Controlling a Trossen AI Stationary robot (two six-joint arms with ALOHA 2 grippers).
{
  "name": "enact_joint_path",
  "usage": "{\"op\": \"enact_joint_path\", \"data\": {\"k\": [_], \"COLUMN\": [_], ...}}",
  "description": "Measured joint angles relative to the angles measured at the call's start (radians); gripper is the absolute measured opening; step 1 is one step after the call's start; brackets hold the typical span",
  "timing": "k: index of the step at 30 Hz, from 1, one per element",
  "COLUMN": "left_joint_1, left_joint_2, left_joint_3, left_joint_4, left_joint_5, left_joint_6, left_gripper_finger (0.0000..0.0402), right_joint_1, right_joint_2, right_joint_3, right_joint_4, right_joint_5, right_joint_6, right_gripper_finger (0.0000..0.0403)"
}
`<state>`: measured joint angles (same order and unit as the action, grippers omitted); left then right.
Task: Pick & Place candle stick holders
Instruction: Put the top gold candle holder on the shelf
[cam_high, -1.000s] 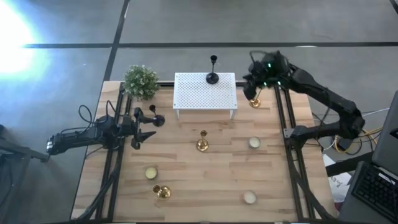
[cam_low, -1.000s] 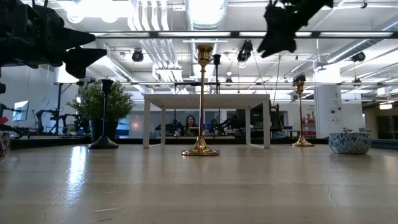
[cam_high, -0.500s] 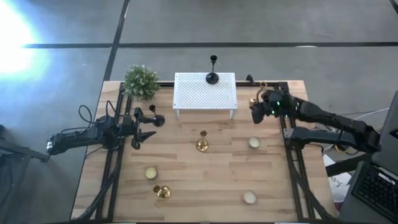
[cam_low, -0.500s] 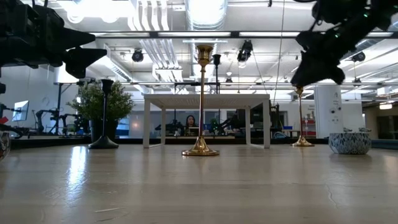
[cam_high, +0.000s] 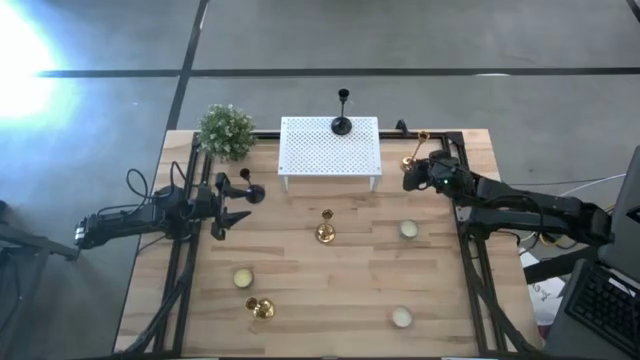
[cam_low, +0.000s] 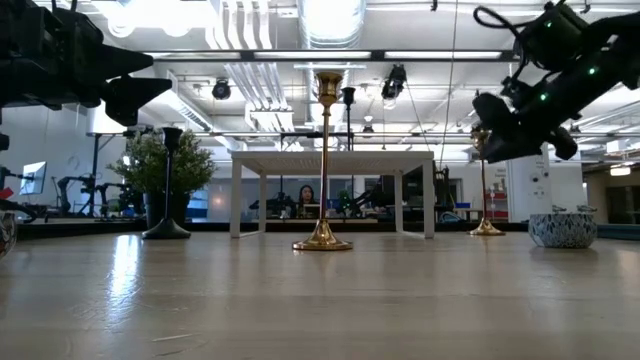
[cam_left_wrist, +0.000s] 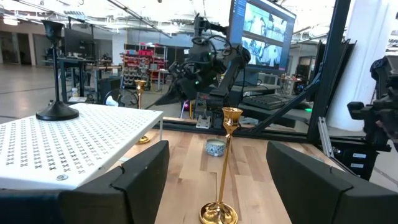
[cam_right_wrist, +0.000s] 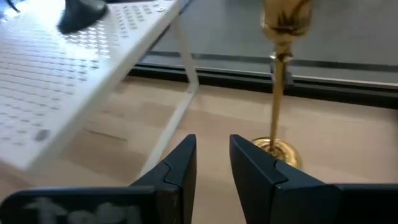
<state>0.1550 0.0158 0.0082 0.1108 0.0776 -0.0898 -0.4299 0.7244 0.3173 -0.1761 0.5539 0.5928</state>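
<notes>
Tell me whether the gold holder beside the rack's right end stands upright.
Upright: the gold holder stands on its round base, stem vertical, cup on top.

Five candle stick holders are counted: three gold and two black. Three small round candles, one rack and one plant are counted.

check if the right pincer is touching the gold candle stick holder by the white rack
Apart. The right wrist view shows the right pincer with nothing between its fingers, and the shiny gold candle stick holder standing beyond them with bare table between.
</notes>
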Motion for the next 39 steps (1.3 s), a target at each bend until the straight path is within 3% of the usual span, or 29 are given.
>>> {"op": "enact_joint_path", "data": {"k": [5, 25, 33, 39], "left_joint_1": [0.000, 0.000, 0.000, 0.000], "left_joint_2": [0.000, 0.000, 0.000, 0.000], "left_joint_3": [0.000, 0.000, 0.000, 0.000], "left_joint_4": [0.000, 0.000, 0.000, 0.000], "left_joint_5": [0.000, 0.000, 0.000, 0.000], "left_joint_6": [0.000, 0.000, 0.000, 0.000], "left_gripper_finger": [0.0275, 0.0275, 0.0275, 0.0275], "right_joint_1": [0.000, -0.117, -0.184, -0.206], "right_joint_2": [0.050, 0.309, 0.441, 0.509], "right_joint_3": [-0.023, -0.043, -0.011, 0.009], "right_joint_4": [0.011, 0.362, 0.447, 0.452], "right_joint_5": [0.077, 0.076, 0.070, 0.069], "right_joint_6": [-0.013, -0.158, -0.205, -0.208], "right_gripper_finger": [0.0101, 0.0207, 0.0187, 0.0122]}}
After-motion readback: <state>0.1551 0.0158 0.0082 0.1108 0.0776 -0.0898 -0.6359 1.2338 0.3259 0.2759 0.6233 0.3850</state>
